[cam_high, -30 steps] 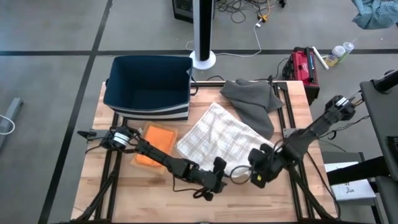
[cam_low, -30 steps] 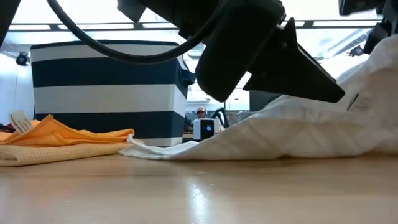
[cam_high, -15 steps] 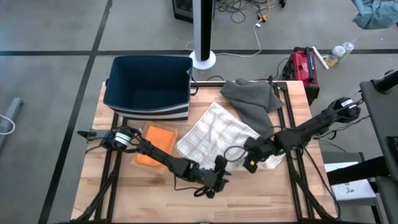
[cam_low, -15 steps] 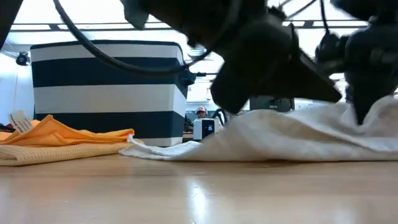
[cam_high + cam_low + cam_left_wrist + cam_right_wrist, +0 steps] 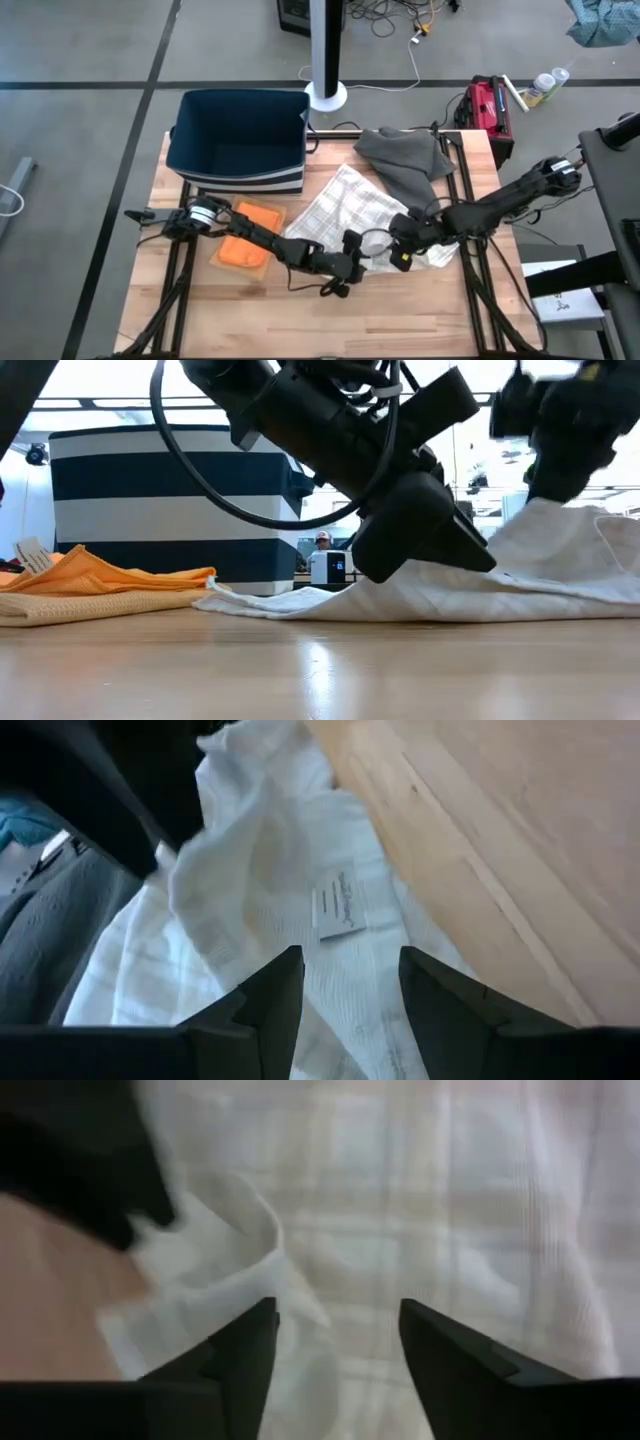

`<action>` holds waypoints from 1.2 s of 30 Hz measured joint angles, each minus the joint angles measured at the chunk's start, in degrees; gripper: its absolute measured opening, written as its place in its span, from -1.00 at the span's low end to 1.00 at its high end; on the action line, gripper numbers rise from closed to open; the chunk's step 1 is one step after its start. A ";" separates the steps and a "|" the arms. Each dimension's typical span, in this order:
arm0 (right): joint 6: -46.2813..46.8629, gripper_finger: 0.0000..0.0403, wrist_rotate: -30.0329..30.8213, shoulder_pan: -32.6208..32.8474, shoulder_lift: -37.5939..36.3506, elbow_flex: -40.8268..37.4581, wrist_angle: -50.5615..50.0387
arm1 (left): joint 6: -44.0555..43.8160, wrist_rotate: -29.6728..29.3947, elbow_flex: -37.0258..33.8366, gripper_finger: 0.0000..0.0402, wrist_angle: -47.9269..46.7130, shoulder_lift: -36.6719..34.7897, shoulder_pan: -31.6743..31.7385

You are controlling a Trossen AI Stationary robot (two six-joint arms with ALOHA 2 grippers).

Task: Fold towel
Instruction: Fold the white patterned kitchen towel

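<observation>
Both pairs of fingers are standing apart. Fingers of the left gripper are showing a clear gap in the left wrist view, with the white checked towel lying under them and its small sewn label in sight; nothing is pinched between them. Fingers of the right gripper are likewise spread over the cloth, gripping nothing, above a folded-over edge of it.

Two dark arms are meeting near the front middle of the tabletop, the left reaching in from the left edge, the right from the right edge, their grippers just beside each other at the towel's front corner.

Four cloths are lying on the wood. One white towel with a faint grid pattern is spreading across the middle, rumpled at its front corner. One grey cloth is bunching near the back right corner, touching the towel. One orange cloth, folded into a flat rectangle, is sitting on a tan one towards the left edge. One fabric bin, dark blue with white stripes and boxy, is standing at the back left corner.
</observation>
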 joint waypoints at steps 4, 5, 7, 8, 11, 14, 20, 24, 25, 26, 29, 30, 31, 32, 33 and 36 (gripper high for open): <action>-3.86 0.15 7.19 9.05 1.69 4.23 -0.43 | -1.06 0.02 -0.87 -0.25 -0.13 0.00 0.80; -3.80 0.16 9.09 11.70 2.55 5.00 -0.61 | -1.08 0.00 -1.08 -0.26 -0.11 0.00 0.92; -2.18 0.15 12.88 17.20 4.77 6.25 -0.34 | -1.38 -0.02 -1.54 -0.28 0.06 0.00 1.10; -0.91 0.14 14.06 19.74 6.06 6.61 -0.39 | -1.60 0.00 -1.83 -0.29 -0.02 0.00 1.14; 3.47 0.08 15.40 25.17 11.70 7.30 -0.43 | -2.70 0.02 -2.51 -0.30 0.20 0.00 1.31; 6.47 0.01 15.48 27.16 18.94 7.43 -0.68 | -2.84 0.02 -2.70 -0.31 0.64 0.00 1.32; 6.69 -0.09 16.02 24.99 30.92 10.04 -5.48 | -2.86 0.04 -2.84 -0.26 0.74 0.00 1.32; 6.50 -0.15 15.82 24.16 32.84 12.75 -8.99 | -3.31 0.07 -2.99 -0.24 0.82 0.00 1.32; 5.79 -0.16 15.49 24.17 32.82 13.33 -9.28 | -3.63 0.12 -3.01 -0.23 0.81 0.00 1.32; 5.33 -0.17 15.42 24.19 32.58 13.93 -9.39 | -4.02 0.30 -3.01 -0.23 0.87 0.00 1.32; 5.21 -0.21 15.52 24.21 32.10 15.76 -11.15 | -4.36 0.48 -3.01 -0.23 0.98 0.00 1.32; 5.21 -0.22 15.44 24.15 32.04 15.86 -12.58 | -4.36 0.52 -3.01 -0.24 0.96 0.00 1.30; 5.31 -0.23 15.44 24.01 32.04 15.91 -13.98 | -4.36 0.86 -3.01 -0.25 0.96 0.00 1.30; 5.55 -0.25 15.43 23.80 32.04 15.80 -14.51 | -4.40 1.62 -3.01 -0.26 0.96 0.00 1.25; 5.74 -0.26 15.33 23.58 32.04 15.58 -14.15 | -4.49 2.07 -3.01 -0.27 0.96 0.00 1.22; 6.13 -0.32 13.90 22.78 32.04 14.61 -14.15 | -4.49 2.60 -3.01 -0.29 0.79 -0.02 1.19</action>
